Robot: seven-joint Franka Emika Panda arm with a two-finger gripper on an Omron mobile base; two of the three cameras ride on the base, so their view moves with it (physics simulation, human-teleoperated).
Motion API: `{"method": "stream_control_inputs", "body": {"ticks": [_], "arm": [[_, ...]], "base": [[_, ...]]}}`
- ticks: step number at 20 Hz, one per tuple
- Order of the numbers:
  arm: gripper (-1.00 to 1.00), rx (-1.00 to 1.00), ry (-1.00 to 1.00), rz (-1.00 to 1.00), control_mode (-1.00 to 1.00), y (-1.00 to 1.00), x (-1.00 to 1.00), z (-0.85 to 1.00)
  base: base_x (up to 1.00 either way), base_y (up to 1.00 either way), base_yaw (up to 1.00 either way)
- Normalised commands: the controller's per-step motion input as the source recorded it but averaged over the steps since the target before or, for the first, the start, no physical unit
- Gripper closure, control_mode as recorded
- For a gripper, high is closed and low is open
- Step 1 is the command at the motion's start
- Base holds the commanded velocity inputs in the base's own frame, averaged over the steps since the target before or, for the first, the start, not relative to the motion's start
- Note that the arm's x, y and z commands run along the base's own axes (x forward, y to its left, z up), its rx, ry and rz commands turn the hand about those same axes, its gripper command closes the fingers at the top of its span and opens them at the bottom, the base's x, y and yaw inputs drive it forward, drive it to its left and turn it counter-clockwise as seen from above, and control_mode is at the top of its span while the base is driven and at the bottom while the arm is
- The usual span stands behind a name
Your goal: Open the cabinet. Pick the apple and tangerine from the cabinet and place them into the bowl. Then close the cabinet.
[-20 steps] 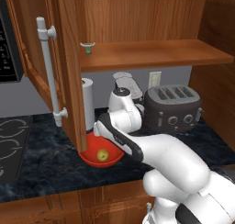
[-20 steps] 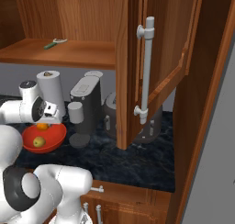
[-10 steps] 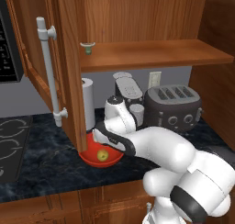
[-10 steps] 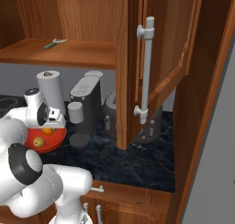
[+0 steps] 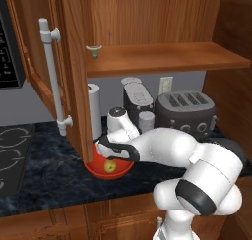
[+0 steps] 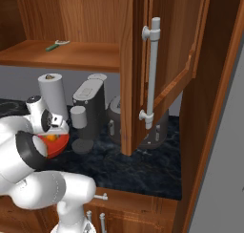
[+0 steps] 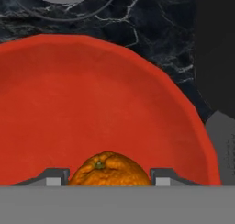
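Inventory for you, operator. One cabinet (image 5: 74, 62), reddish-brown wood with panelled doors, is standing open; two door handles are showing, long silver bars (image 5: 53, 76) and (image 6: 151, 72). One shelf (image 5: 162, 57) is carrying a single small green-handled peeler (image 5: 93, 50).

One bowl (image 7: 101, 99), wide, shallow, glossy red, is sitting on the dark marbled worktop (image 5: 44, 170) just beside the left door's lower edge. One apple (image 5: 110, 167), round and yellow-green, is lying inside the bowl. One tangerine (image 7: 109, 170), round, bright orange with a dimpled skin, is sitting between the two tips of the tool (image 7: 109, 175), low over the bowl's red floor.

The tool is gripping the tangerine, with a fingertip (image 7: 57, 176) showing close on each side of the fruit.

Around it you are looking at: one white paper towel roll (image 6: 52, 96), one grey coffee machine (image 6: 88, 108), one dark toaster (image 5: 186, 111), one black stovetop (image 5: 10, 155). The open left door is hanging over the bowl's near rim, and the white arm is crossing in front of the appliances.
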Motion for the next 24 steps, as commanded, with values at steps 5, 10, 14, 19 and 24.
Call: {"method": "stream_control_inputs", "body": {"ticks": [5,10,14,19,24], "arm": [[-1.0,0.0,0.0,0.0,-1.0,0.31,0.35,-0.08],[-1.0,0.0,0.0,0.0,-1.0,0.01,0.03,0.0],[-1.0,0.0,0.0,0.0,-1.0,0.0,0.0,0.0],[-1.0,0.0,-0.04,0.0,-1.0,0.0,-0.3,0.14],[-1.0,0.0,-0.27,-0.02,-1.0,0.0,-0.94,0.59]], "base": [[0.0,0.0,0.0],[0.0,0.0,0.0],[0.0,0.0,0.0],[0.0,0.0,0.0],[0.0,0.0,0.0]]}}
